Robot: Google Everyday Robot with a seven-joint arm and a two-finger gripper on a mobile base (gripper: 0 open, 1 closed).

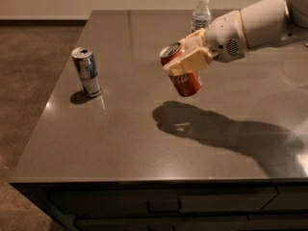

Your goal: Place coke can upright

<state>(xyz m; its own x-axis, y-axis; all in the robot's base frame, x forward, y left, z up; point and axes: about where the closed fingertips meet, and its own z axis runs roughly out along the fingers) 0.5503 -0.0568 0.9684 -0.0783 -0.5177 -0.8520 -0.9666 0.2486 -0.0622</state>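
we see a red coke can [186, 82] with white script and a silver top, clasped in our tan-fingered gripper [186, 61] above the glossy dark grey table [120, 134]; the arm [255, 25] is white, the slim can [87, 72] blue and silver, the clear bottle [200, 16] white-capped
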